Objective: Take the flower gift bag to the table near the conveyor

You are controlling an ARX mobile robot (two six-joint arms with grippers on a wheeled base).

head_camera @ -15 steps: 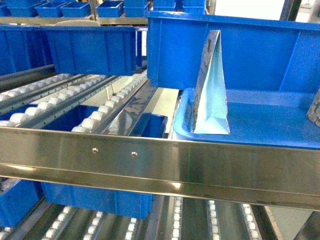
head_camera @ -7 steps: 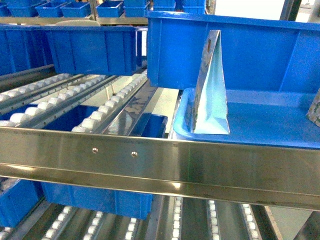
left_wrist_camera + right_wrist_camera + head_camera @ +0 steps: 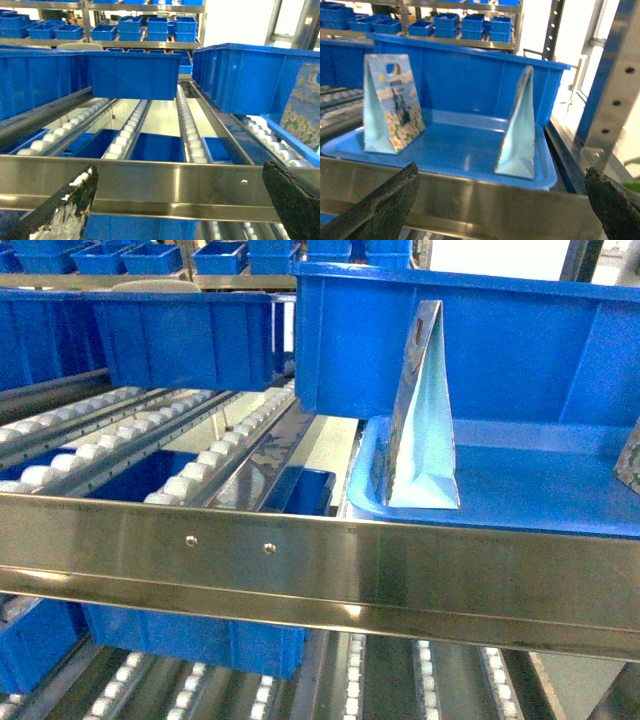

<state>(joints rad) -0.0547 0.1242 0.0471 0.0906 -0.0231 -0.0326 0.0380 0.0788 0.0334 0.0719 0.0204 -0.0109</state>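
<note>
Two small paper bags stand in a shallow blue tray [image 3: 460,152] on the conveyor [image 3: 300,560]. The flower gift bag [image 3: 517,135] is the right one. It is side-on, showing its pale-blue triangular side and only a dark sliver of its print. In the head view it is cut by the right edge [image 3: 631,455]. My right gripper [image 3: 501,169] hangs open, low in front of the steel rail, apart from the bag. My left gripper [image 3: 179,167] is open too, facing the rail further left. The table is out of view.
The other bag [image 3: 390,110], printed with sky, a yellow sun and flowers, stands at the tray's left end [image 3: 425,430]. A deep blue bin [image 3: 470,340] sits right behind the tray. Roller lanes [image 3: 125,140] and more blue bins [image 3: 185,340] fill the left. A steel upright [image 3: 615,85] rises at the right.
</note>
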